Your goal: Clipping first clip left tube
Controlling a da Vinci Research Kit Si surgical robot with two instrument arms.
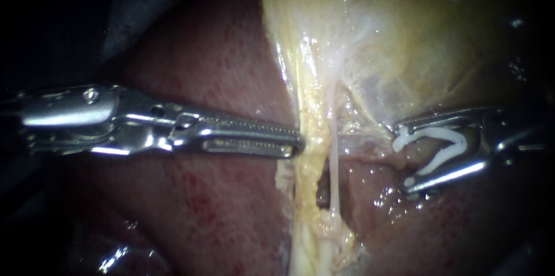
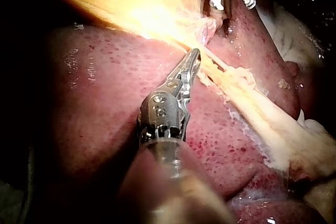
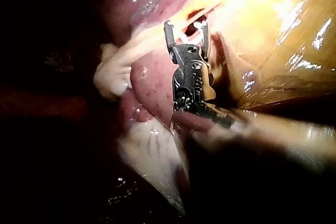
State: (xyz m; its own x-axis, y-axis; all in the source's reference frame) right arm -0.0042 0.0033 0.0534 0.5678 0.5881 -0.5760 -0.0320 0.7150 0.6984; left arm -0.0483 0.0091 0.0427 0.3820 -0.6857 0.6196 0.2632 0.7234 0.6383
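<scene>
Two strands run down from the gallbladder (image 1: pixel 404 33) across the liver (image 1: pixel 202 206): a thick yellowish left tube (image 1: pixel 306 163) and, just right of it, a thin pale tube (image 1: pixel 333 160). My left instrument (image 1: pixel 298 139), with long toothed jaws lying together, grips the left edge of the yellowish tube; the left wrist view shows the same hold on this strand (image 2: pixel 195 53). My right instrument (image 1: pixel 403 159) holds a wide-open white clip (image 1: pixel 439 148) between its jaws. It stands to the right of both tubes and touches neither. In the right wrist view its jaws (image 3: pixel 186 27) face the strands.
Red, wet liver lies on both sides of the tubes. A small window (image 1: pixel 322 192) shows between the two strands low down. Pale fatty tissue (image 3: pixel 113 74) bunches beside the liver in the right wrist view.
</scene>
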